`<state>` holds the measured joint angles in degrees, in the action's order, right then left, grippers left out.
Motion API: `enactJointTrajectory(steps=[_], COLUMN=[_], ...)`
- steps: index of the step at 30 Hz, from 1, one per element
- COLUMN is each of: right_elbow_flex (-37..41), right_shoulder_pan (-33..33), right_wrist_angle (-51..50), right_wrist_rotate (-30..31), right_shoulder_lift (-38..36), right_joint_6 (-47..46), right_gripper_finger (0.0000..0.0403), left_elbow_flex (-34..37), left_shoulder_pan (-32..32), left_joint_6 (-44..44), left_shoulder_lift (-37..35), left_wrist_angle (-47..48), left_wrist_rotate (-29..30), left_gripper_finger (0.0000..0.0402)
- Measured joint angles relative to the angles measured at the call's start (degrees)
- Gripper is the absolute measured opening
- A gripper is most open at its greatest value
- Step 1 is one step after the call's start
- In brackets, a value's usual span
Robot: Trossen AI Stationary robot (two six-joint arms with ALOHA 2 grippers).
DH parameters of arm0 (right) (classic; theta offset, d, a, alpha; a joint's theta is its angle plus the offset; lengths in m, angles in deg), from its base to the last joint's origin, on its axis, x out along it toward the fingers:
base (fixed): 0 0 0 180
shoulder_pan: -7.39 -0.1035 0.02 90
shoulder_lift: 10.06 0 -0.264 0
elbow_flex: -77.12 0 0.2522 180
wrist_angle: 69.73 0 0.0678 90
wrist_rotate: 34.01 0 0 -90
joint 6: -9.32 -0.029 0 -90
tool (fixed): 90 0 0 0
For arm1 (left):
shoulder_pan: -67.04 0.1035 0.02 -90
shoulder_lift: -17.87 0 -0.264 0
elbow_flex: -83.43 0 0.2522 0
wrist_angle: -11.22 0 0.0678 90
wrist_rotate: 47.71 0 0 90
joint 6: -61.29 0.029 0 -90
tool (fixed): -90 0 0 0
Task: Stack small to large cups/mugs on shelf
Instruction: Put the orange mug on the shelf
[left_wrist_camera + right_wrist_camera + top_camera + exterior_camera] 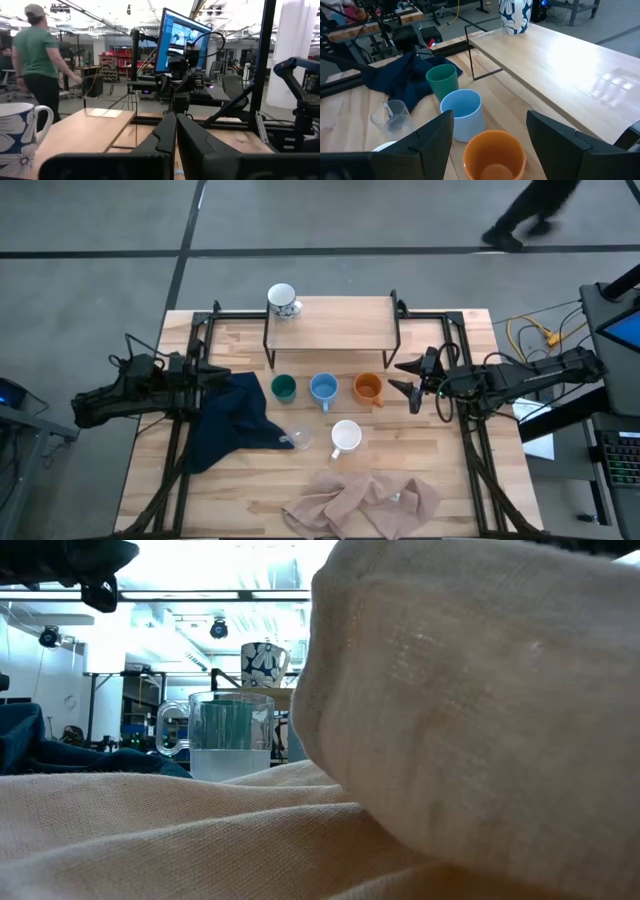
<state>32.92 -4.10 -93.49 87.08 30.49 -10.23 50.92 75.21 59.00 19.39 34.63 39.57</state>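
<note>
Approaching the orange mug (368, 387) with fingers spread wide and nothing between them, the right gripper (406, 377) sits just beside the mug on the side toward the surface's right edge, level with the shelf (335, 322)'s right legs. The right wrist view has the mug centred between the two fingers, so the line looks good. The risk is in what stands around it: the light blue mug (323, 389) is just beside the orange one, with the dark green mug (284, 387) next along the same row in front of the shelf. A finger coming in low or too deep could nudge the orange mug into the blue one and set the row sliding. Lifting it also means clearing the shelf's front edge; a shallow rise could clip the board and jolt the patterned mug (282, 300) already standing at the shelf's back left corner. The white mug (345, 436) and clear glass cup (296, 438) sit nearer the front edge, apart from this move. The left gripper (208, 373), fully closed and holding nothing, waits by the left edge above the dark blue cloth (230, 420).
</note>
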Motion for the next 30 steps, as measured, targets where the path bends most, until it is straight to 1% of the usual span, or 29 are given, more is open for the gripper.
enactJointTrajectory(steps=[9, 16, 18, 25, 30], right_elbow_flex=[3.64, 7.2, 8.06, 13.55, 16.69], right_shoulder_pan=[0.0, 0.0, 0.0, -0.02, -0.02], right_wrist_angle=[4.91, 6.41, 7.19, 17.56, 19.81], right_wrist_rotate=[-0.02, -0.12, -1.22, -2.62, -2.72], right_shoulder_lift=[-0.02, -0.02, 0.01, 0.02, 0.02], right_joint_6=[-0.29, -4.99, -5.96, -6.34, -9.06], right_gripper_finger=[0.0244, 0.0244, 0.0244, 0.0244, 0.0244], left_elbow_flex=[0.79, 2.86, 3.53, 4.19, 4.19], left_shoulder_pan=[0.0, 0.02, 0.01, 0.02, 0.02], left_joint_6=[-0.41, -1.93, -1.96, -1.92, -1.94], left_shoulder_lift=[-0.02, -0.02, -0.02, -0.02, -0.02], left_wrist_angle=[-0.09, -0.54, -1.37, -2.15, -1.32], left_wrist_rotate=[-0.07, -0.14, -0.16, -0.15, -0.15], left_gripper_finger=[0.0, 0.0, 0.0, 0.0, 0.0])
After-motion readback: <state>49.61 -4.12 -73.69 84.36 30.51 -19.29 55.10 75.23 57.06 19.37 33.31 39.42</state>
